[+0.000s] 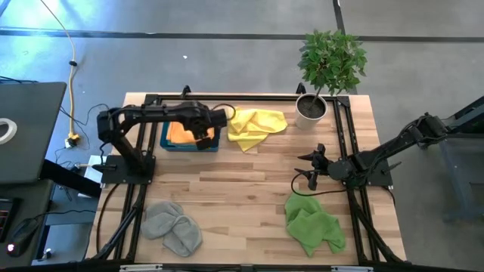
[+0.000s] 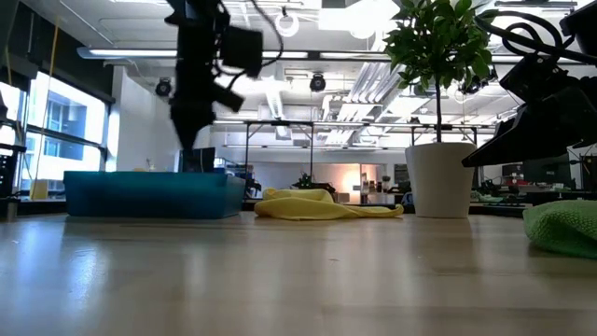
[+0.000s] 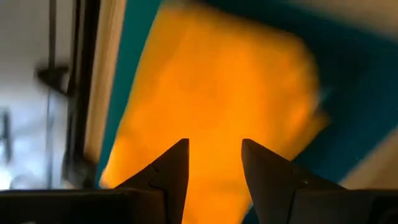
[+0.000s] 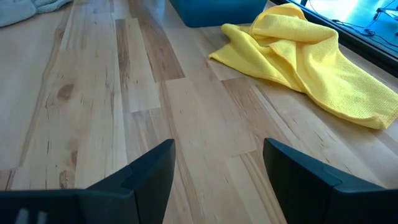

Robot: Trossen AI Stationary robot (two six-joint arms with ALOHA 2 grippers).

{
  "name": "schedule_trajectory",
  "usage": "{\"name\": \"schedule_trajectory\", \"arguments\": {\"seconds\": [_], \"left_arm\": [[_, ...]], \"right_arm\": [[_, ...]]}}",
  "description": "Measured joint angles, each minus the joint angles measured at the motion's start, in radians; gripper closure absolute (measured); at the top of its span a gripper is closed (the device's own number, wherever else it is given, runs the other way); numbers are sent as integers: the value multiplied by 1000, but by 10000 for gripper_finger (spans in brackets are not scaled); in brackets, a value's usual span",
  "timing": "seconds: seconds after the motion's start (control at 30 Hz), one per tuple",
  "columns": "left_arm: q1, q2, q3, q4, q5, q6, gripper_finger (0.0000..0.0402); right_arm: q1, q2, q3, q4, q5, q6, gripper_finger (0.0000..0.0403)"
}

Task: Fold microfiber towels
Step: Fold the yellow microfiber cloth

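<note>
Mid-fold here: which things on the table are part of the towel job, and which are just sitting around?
Job: orange towel in the teal tray, under the left gripper; yellow towel; grey towel; green towel.
Bystanders: potted plant; tape roll off the table.

The table's (image 1: 249,181) middle lies bare wood — a clear lane between the yellow towel (image 1: 257,125) and tray (image 1: 189,143) at the back and the grey towel (image 1: 172,225) and green towel (image 1: 312,225) in front. The plant pot (image 1: 310,112) blocks the back right corner.
</note>
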Motion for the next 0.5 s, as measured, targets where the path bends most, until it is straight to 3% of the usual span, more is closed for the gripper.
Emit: {"name": "schedule_trajectory", "arguments": {"seconds": [0.1,0.27,0.4,0.5], "left_arm": [[-66,0,4,158,48,70,264],[-149,0,-47,555,138,215,264],[-157,11,-86,776,106,230,264],[-146,12,-136,951,210,218,264]], "right_arm": [[0,0,0,0,0,0,167],[0,0,0,0,0,0,167],[0,0,0,0,0,0,167],[0,0,0,0,0,0,167]]}}
